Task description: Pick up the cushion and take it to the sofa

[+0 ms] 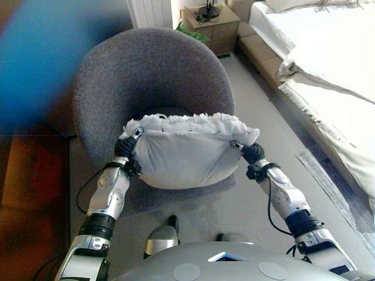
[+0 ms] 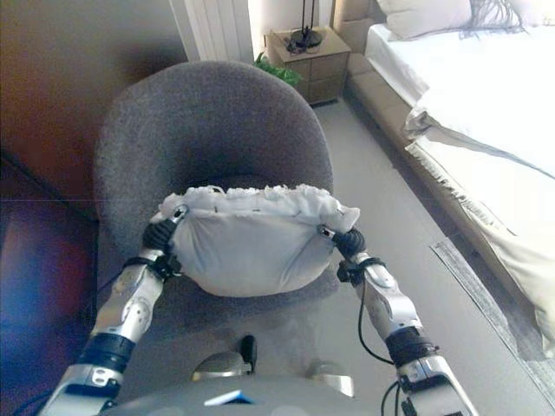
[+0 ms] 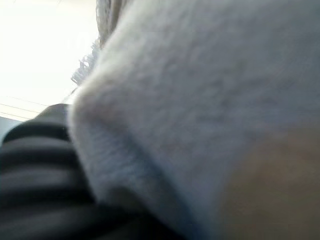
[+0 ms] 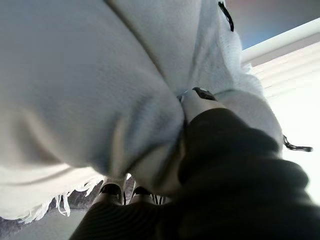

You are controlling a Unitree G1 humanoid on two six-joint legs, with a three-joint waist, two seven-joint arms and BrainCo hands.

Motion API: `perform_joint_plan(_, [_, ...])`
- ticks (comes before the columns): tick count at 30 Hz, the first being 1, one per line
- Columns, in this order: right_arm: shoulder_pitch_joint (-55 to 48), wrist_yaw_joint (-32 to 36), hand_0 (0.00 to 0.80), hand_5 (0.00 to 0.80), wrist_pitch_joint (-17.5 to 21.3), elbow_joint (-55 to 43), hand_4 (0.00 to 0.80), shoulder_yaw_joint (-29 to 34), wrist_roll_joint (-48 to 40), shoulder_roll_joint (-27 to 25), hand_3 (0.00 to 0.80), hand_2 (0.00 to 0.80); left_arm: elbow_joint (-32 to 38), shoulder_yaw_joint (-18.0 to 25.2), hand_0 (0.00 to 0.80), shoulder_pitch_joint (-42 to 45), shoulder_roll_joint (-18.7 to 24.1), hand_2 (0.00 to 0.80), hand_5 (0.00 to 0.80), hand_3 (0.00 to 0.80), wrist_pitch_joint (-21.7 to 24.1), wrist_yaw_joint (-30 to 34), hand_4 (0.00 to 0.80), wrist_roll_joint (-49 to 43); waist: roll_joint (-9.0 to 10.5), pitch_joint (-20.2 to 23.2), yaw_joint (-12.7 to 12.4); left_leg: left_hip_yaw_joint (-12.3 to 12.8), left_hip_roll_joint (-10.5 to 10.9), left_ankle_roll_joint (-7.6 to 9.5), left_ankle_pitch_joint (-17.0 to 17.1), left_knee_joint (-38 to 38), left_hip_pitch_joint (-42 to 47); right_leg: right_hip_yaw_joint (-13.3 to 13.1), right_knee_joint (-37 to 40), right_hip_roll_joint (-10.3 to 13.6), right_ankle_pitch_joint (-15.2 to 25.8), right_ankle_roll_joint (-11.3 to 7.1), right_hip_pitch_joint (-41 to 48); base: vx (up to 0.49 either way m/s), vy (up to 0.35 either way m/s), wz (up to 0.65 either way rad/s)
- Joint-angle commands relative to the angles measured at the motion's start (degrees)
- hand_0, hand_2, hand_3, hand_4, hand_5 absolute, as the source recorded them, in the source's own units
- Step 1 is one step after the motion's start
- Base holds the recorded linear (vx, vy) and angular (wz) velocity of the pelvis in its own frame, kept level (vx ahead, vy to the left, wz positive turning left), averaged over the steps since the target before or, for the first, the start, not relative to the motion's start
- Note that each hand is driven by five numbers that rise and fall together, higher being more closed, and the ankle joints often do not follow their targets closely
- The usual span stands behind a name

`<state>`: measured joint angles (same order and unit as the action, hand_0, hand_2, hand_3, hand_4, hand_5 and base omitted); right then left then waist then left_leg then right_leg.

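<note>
Gripping a soft, fringed white cushion (image 1: 181, 155) at each end, left hand (image 1: 126, 147), right hand (image 1: 251, 152), round grey fabric chair (image 1: 146, 76) behind.

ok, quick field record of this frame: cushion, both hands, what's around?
cushion: white, fringed top edge, held up between both hands in front of the chair
left hand: pressed against the cushion's left end, fingers hidden
right hand: at the cushion's right end, fingers dug into the fabric
chair: grey round armchair, seat empty
bed: white bedding, to the robot's right
nightstand: beyond the chair
</note>
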<state>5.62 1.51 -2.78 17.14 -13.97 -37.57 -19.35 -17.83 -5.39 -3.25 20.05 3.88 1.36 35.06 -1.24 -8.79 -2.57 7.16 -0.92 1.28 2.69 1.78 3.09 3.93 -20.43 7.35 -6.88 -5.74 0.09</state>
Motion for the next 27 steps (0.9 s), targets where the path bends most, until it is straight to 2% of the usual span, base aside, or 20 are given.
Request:
perform_joint_plan(1, [0.23, -0.3, 0.8, 0.8, 6.41, -5.39, 0.8, -0.59, 0.3, 4.92, 0.8, 0.8, 5.13, -1.04, 0.8, -4.1, 1.15, 0.8, 0.8, 0.8, 3.25, 3.08, 0.8, 3.17, 2.11, 6.02, 1.18, -0.56, 2.51, 1.79, -4.76, -4.75, -2.98, -3.21, -21.57, 9.23, 18.67, -2.11, -4.82, 0.193, 0.225, 0.05])
perform_joint_plan(3, [-0.91, -0.65, 0.8, 0.8, 6.25, -5.22, 0.8, -0.26, 0.32, 4.87, 0.8, 0.8, 5.57, -1.19, 0.8, -4.02, 0.85, 0.8, 0.8, 0.8, 3.0, 3.15, 0.8, 2.71, 2.1, 5.55, 1.78, -1.56, 2.84, 2.01, -5.67, -4.29, -1.55, -4.44, -22.44, 8.59, 20.98, -2.47, -8.73, 0.2, 0.084, 0.14])
perform_joint_plan(5, [-1.32, -0.52, 0.8, 0.8, 5.73, -5.17, 0.8, 0.2, -0.7, 4.68, 0.8, 0.8, 5.7, -1.23, 0.8, -3.77, 1.0, 0.8, 0.8, 0.8, 3.0, 3.05, 0.8, 1.83, 2.45, 4.93, 2.28, -1.9, 2.54, 1.53, -6.06, -3.99, -0.51, -4.94, -19.06, 7.66, 21.39, -2.99, -10.37, 0.221, -0.064, 0.07])
perform_joint_plan(8, [-1.61, 0.87, 0.8, 0.8, 4.53, -5.3, 0.8, 1.38, -1.69, 4.2, 0.8, 0.8, 5.2, -1.53, 0.8, -3.79, 1.83, 0.8, 0.8, 0.8, 3.45, 2.26, 0.8, 1.19, 4.38, 3.69, 3.32, -1.96, 1.77, 0.18, -7.56, -4.53, 1.35, -4.57, -4.67, 6.66, 21.26, -4.32, -10.47, 0.276, -0.193, 0.11])
perform_joint_plan(9, [-1.3, 1.57, 0.8, 0.8, 4.41, -4.95, 0.8, 1.58, -2.24, 3.59, 0.8, 0.8, 5.12, -1.78, 0.8, -3.99, 1.97, 0.8, 0.8, 0.8, 3.48, 1.71, 0.8, 0.8, 5.54, 3.4, 3.66, -2.01, 1.74, -0.29, -8.6, -4.96, 2.18, -3.96, 2.3, 6.23, 21.18, -4.9, -10.42, 0.323, -0.174, -0.05])
perform_joint_plan(12, [0.35, 2.84, 0.8, 0.8, 3.79, -3.99, 0.8, 2.26, -4.59, 1.54, 0.8, 0.8, 5.46, -2.46, 0.8, -4.23, 1.74, 0.8, 0.8, 0.8, 2.82, 0.88, 0.8, 0.19, 7.46, 2.8, 4.29, -2.77, 2.87, -0.16, -11.77, -5.75, 4.5, -1.3, 15.77, 3.17, 19.72, -5.87, -10.61, 0.352, -0.084, -0.08])
perform_joint_plan(14, [0.9, 2.95, 0.8, 0.8, 3.48, -3.98, 0.8, 2.73, -5.72, 0.93, 0.8, 0.8, 6.02, -2.66, 0.8, -3.46, 1.32, 0.8, 0.8, 0.8, 2.32, 1.06, 0.8, -0.62, 7.89, 2.72, 4.49, -3.44, 3.51, 0.16, -13.08, -6.08, 6.06, 0.16, 20.49, 1.58, 19.69, -5.96, -11.26, 0.382, -0.023, 0.16])
perform_joint_plan(17, [0.85, 3.13, 0.8, 0.8, 3.55, -4.47, 0.8, 3.18, -5.34, 1.18, 0.8, 0.8, 6.81, -2.49, 0.8, -2.1, 1.01, 0.8, 0.8, 0.8, 2.17, 1.66, 0.8, -1.68, 8.42, 2.95, 4.21, -3.77, 4.02, 0.8, -15.13, -7.32, 7.43, 0.92, 19.13, 2.59, 20.81, -5.66, -11.64, 0.313, -0.059, 0.4])
perform_joint_plan(20, [0.06, 3.56, 0.8, 0.8, 3.02, -6.37, 0.8, 2.9, -3.91, 1.63, 0.8, 0.8, 8.33, -1.16, 0.8, -1.08, 1.09, 0.8, 0.8, 0.8, 1.34, 1.83, 0.8, -1.86, 8.55, 3.68, 3.78, -2.07, 3.3, 0.72, -17.34, -10.97, 7.33, 1.93, 14.05, 5.01, 19.7, -5.2, -10.6, 0.274, -0.11, 0.27])
perform_joint_plan(22, [-0.47, 4.14, 0.8, 0.8, 2.86, -7.19, 0.8, 2.14, -3.34, 1.84, 0.8, 0.8, 9.09, -0.62, 0.8, -0.24, 1.01, 0.8, 0.8, 0.8, 1.11, 0.76, 0.8, -1.34, 8.11, 4.45, 3.55, -0.8, 1.92, -0.18, -16.26, -12.62, 7.32, 3.47, 14.68, 4.62, 17.33, -4.55, -8.91, 0.286, -0.156, -0.01])
perform_joint_plan(26, [0.98, 3.9, 0.8, 0.8, 1.65, -10.01, 0.8, 0.24, -3.23, 0.99, 0.8, 0.8, 10.82, -0.38, 0.8, 0.39, 0.34, 0.8, 0.8, 0.8, 1.51, -1.94, 0.8, 0.29, 6.67, 5.35, 4.15, -0.52, -1.2, -2.58, -10.81, -14.22, 7.96, 3.02, 13.86, 2.35, 12.79, -2.71, -7.33, 0.231, -0.119, -0.15])
perform_joint_plan(27, [1.29, 4.3, 0.8, 0.8, 1.41, -10.14, 0.8, 0.17, -3.26, 0.85, 0.8, 0.8, 10.77, -0.4, 0.8, 0.23, 0.36, 0.8, 0.8, 0.8, 1.75, -2.27, 0.8, 0.52, 6.55, 5.41, 4.23, -0.57, -1.47, -2.83, -10.33, -14.51, 7.94, 3.03, 13.89, 2.05, 12.41, -2.45, -7.05, 0.183, -0.143, -0.02])
